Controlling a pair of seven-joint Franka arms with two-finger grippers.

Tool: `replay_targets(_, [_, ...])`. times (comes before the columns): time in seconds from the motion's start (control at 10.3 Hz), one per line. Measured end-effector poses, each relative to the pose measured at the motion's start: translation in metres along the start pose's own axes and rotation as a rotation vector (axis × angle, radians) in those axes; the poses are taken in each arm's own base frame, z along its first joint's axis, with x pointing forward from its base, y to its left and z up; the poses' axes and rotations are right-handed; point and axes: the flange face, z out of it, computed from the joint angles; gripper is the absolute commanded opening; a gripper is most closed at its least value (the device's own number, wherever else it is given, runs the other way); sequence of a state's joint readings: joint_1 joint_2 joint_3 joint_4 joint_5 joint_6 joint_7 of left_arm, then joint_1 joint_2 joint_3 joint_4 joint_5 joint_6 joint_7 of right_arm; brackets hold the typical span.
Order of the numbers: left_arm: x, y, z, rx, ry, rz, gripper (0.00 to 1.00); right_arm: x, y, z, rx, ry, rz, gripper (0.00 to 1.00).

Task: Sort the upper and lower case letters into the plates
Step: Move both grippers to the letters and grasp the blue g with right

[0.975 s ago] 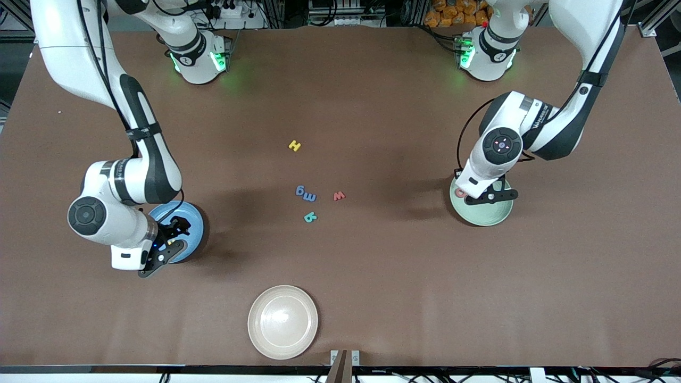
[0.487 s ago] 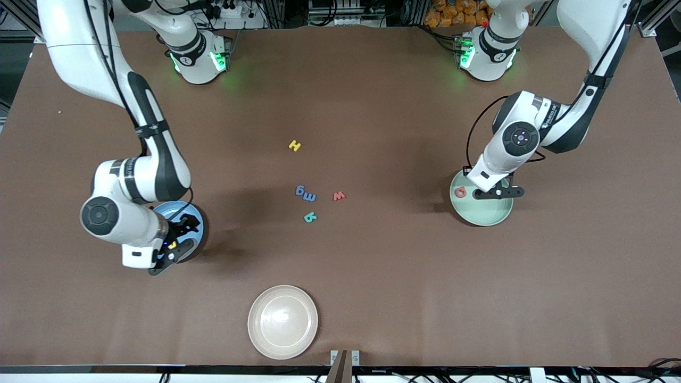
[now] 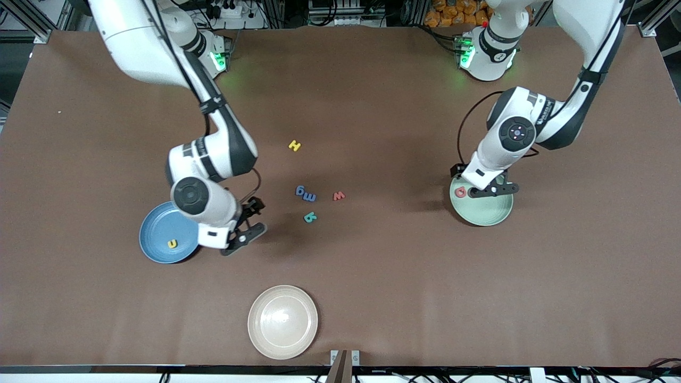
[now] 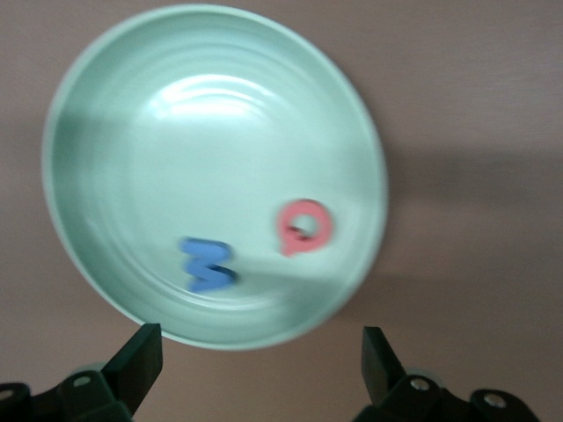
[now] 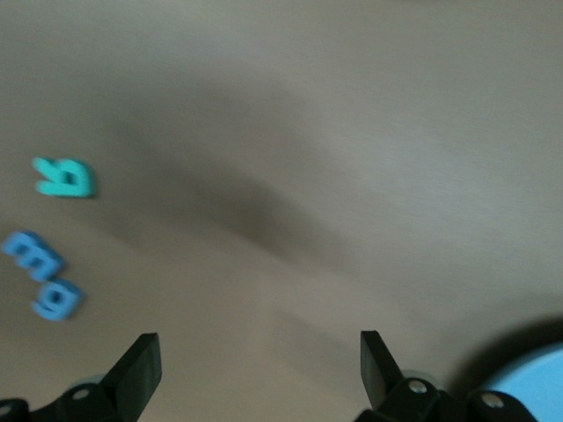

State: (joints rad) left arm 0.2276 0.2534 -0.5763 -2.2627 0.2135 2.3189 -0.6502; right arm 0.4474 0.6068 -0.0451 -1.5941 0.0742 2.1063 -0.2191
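The mint green plate (image 3: 489,210) lies at the left arm's end of the table. A red letter (image 3: 461,192) shows in it. My left gripper (image 3: 477,184) hangs open over its rim. The left wrist view shows the plate (image 4: 176,132) with a blue letter (image 4: 207,264) and the red letter (image 4: 304,229), and my gripper (image 4: 259,369) empty. The sky blue plate (image 3: 159,229) holds a yellow letter (image 3: 172,243). My right gripper (image 3: 254,218) is open beside it, over bare table. Yellow H (image 3: 295,145), blue g (image 3: 300,190), blue m (image 3: 309,197), red w (image 3: 339,196) and teal R (image 3: 310,216) lie mid-table.
A cream-beige plate (image 3: 282,322) sits near the table's front edge, nearer the camera than the loose letters. In the right wrist view the teal letter (image 5: 63,178) and two blue letters (image 5: 31,255) lie ahead of my right gripper (image 5: 255,365), with the blue plate's edge (image 5: 541,378) at the corner.
My right arm has swung off the blue plate toward the loose mid-table letters, leaving the yellow letter in the plate. My left gripper has stayed over the mint plate, shifting slightly.
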Motion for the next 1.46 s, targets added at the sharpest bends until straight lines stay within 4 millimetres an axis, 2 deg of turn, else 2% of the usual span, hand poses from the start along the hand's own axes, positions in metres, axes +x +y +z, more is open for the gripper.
replay_targets(0.19, [-0.015, 0.039, -0.014, -0.027, 0.016, -0.120, 1.00, 0.009, -0.044, 0.001, -0.008, 0.026, -0.008, 1.00])
replay_targets(0.29, [-0.020, 0.053, -0.017, -0.035, 0.020, -0.157, 1.00, 0.011, -0.066, 0.007, -0.009, 0.025, -0.013, 1.00])
replay_targets(0.49, [-0.023, 0.063, -0.016, -0.040, 0.015, -0.184, 1.00, 0.005, -0.115, 0.034, -0.016, 0.032, -0.025, 1.00])
replay_targets(0.58, [-0.022, 0.063, -0.015, -0.041, 0.012, -0.186, 1.00, -0.002, -0.134, 0.050, -0.020, 0.031, -0.041, 1.00])
replay_targets(0.68, [-0.020, 0.063, -0.015, -0.043, 0.012, -0.189, 1.00, -0.010, -0.144, 0.065, -0.023, 0.022, -0.051, 1.00])
replay_targets(0.97, [-0.019, 0.064, -0.014, -0.046, 0.009, -0.189, 1.00, -0.034, -0.141, 0.098, 0.024, -0.008, 0.051, 1.00])
replay_targets(1.17, [-0.019, 0.064, -0.014, -0.046, 0.007, -0.189, 1.00, -0.039, -0.141, 0.103, 0.040, -0.020, 0.202, 1.00])
replay_targets(1.46, [-0.019, 0.064, -0.013, -0.046, 0.005, -0.189, 1.00, -0.039, -0.141, 0.102, 0.042, -0.012, 0.279, 1.00])
